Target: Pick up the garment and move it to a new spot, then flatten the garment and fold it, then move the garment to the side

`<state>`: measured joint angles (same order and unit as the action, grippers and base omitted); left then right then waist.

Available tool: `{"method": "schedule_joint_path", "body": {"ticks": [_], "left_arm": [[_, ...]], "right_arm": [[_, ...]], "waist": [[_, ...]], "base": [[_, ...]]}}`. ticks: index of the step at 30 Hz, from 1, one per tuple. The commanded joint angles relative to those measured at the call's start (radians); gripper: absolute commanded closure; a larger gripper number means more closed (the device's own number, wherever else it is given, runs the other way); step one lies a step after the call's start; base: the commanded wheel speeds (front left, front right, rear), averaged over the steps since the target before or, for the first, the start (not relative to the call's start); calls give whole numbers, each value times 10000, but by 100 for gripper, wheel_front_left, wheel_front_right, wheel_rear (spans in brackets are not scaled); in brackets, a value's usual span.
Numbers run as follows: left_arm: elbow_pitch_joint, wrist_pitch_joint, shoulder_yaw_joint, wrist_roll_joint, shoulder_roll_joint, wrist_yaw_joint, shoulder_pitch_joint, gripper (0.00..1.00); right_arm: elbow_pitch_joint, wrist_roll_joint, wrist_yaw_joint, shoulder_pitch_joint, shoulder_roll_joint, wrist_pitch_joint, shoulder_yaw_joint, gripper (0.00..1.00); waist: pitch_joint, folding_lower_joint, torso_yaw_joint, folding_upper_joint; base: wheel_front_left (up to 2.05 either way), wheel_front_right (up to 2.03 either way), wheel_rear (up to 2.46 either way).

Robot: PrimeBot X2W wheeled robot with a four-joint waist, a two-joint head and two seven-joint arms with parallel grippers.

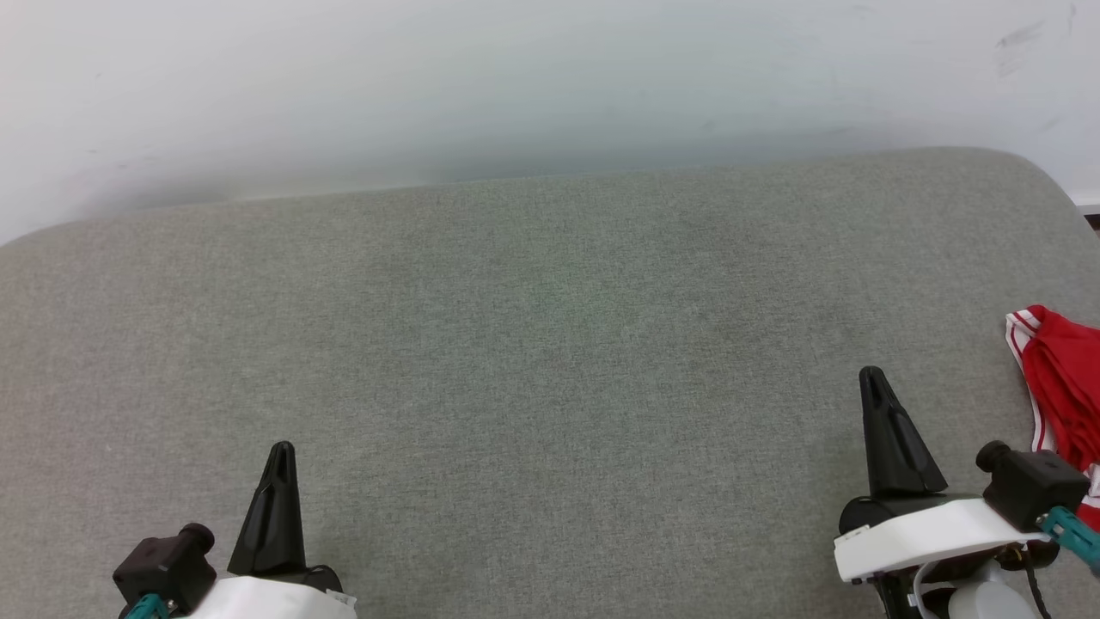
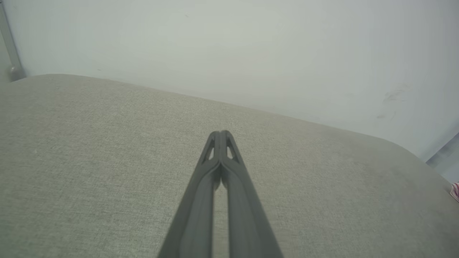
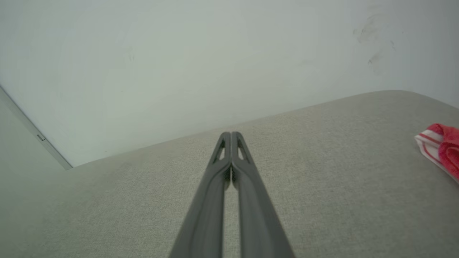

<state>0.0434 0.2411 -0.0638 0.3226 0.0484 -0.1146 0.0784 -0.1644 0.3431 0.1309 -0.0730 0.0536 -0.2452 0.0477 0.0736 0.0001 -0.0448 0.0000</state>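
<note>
The garment (image 1: 1061, 383), bright red with red-white striped trim, lies bunched at the far right edge of the grey padded surface (image 1: 533, 344); part of it runs out of the head view. In the right wrist view the garment (image 3: 439, 145) shows at the right edge, and a sliver of the garment (image 2: 455, 190) shows in the left wrist view. My right gripper (image 1: 872, 378) stands shut and empty just left of the garment, apart from it. My left gripper (image 1: 282, 451) is shut and empty at the lower left. Both pairs of fingertips touch, seen at the left gripper (image 2: 220, 134) and the right gripper (image 3: 230, 135).
A pale wall (image 1: 516, 77) rises directly behind the surface's far edge. The surface's far right corner (image 1: 1044, 176) is rounded. A grey rail (image 3: 39, 138) runs down the wall at the left in the right wrist view.
</note>
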Motion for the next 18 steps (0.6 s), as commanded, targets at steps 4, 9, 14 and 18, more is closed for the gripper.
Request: {"method": "schedule_joint_path", "body": {"ticks": [4, 9, 14, 18], "left_arm": [[26, -214, 8, 1019, 55, -18, -277, 100], [185, -429, 5, 1903, 81, -30, -407, 100], [322, -632, -1, 2733, 103, -41, -524, 100], [393, -748, -6, 3208, 114, -48, -595, 100]], "right_arm": [[81, 1054, 0, -142, 95, 197, -52, 100], [16, 1950, 0, -167, 141, 385, -96, 100], [-39, 2790, 0, -186, 177, 569, -145, 100], [-69, 3267, -1, -196, 196, 678, -176, 100]], "waist": [[-27, -1, 17, 0], [-57, -1, 36, 0], [-86, -1, 55, 0], [-104, -1, 66, 0]], "base": [[0, 0, 0], [0, 0, 0], [0, 0, 0], [0, 0, 0]]}}
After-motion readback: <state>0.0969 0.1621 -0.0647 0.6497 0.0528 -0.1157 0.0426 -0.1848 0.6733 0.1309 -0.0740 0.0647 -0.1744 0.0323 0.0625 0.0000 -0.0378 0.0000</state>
